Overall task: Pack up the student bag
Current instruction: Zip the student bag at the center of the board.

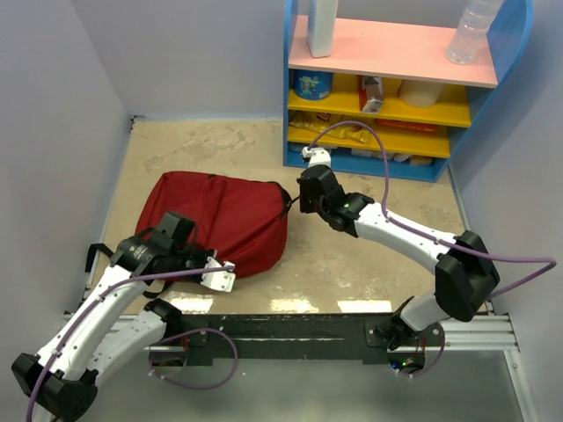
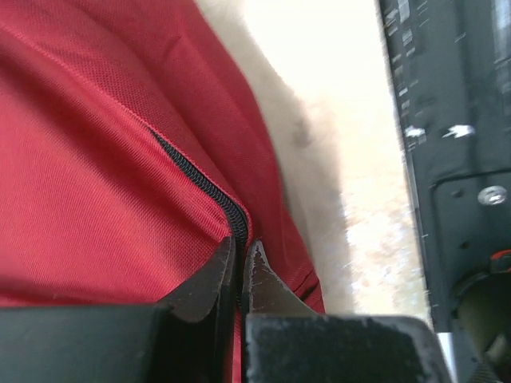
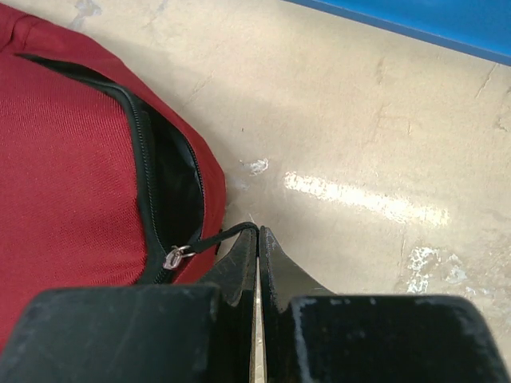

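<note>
The student bag (image 1: 220, 215), dark red with a black zipper, lies flat on the table left of centre. My left gripper (image 1: 189, 253) is at its near edge. In the left wrist view the left gripper (image 2: 241, 251) is shut, pinching the red fabric (image 2: 96, 183) right at the zipper line (image 2: 200, 179). My right gripper (image 1: 295, 200) sits at the bag's right corner. In the right wrist view the right gripper (image 3: 258, 235) is shut on the black zipper pull cord (image 3: 215, 237), which runs to the metal slider (image 3: 176, 257). Beside it the zipper gapes on a dark opening (image 3: 176, 183).
A blue shelf unit (image 1: 387, 158) with yellow and pink boards holds packets at the back right. A clear bottle (image 1: 475, 31) and a white container (image 1: 321, 26) stand on top. Walls close the left and back. A black rail (image 1: 290, 325) runs along the near edge.
</note>
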### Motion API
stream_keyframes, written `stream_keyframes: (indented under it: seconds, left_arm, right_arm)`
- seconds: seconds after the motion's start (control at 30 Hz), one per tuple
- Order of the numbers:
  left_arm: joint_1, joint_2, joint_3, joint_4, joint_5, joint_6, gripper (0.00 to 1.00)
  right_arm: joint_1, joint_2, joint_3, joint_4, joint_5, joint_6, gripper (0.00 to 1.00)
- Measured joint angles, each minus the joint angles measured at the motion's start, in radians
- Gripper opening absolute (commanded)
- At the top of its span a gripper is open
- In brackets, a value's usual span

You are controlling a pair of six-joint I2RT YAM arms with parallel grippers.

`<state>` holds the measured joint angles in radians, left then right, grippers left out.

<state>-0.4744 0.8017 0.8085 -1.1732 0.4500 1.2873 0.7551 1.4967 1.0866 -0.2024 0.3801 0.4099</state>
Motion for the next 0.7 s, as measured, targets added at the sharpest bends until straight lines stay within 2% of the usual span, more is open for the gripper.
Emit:
stream_keyframes:
  seconds: [0.13,0.3,0.4,0.5,0.6,0.63,0.7]
  left_arm:
    - [-0.002,-0.015,-0.045,0.059,-0.090,-0.011,0.00]
    - [0.019,0.022,-0.102,0.174,-0.196,-0.034,0.00]
    - [0.134,0.070,-0.091,0.202,-0.192,-0.032,0.00]
    - [0.310,0.156,-0.035,0.175,-0.204,-0.016,0.00]
    - [0.423,0.228,0.055,0.126,-0.194,0.007,0.12]
    - [0.446,0.248,0.098,0.093,-0.178,0.016,0.23]
    - [0.466,0.275,0.179,0.034,-0.139,0.029,0.33]
  right_arm:
    - [-0.005,-0.018,-0.008,-0.019,-0.006,0.016,0.00]
    - [-0.006,-0.188,-0.113,-0.051,-0.060,0.076,0.00]
    - [-0.010,-0.320,-0.193,-0.056,-0.122,0.116,0.00]
    - [-0.007,-0.421,-0.266,-0.059,-0.136,0.145,0.00]
    - [0.095,-0.415,-0.296,-0.050,-0.146,0.191,0.00]
    - [0.143,-0.393,-0.298,-0.041,-0.164,0.206,0.00]
    - [0.222,-0.335,-0.298,-0.022,-0.193,0.227,0.00]
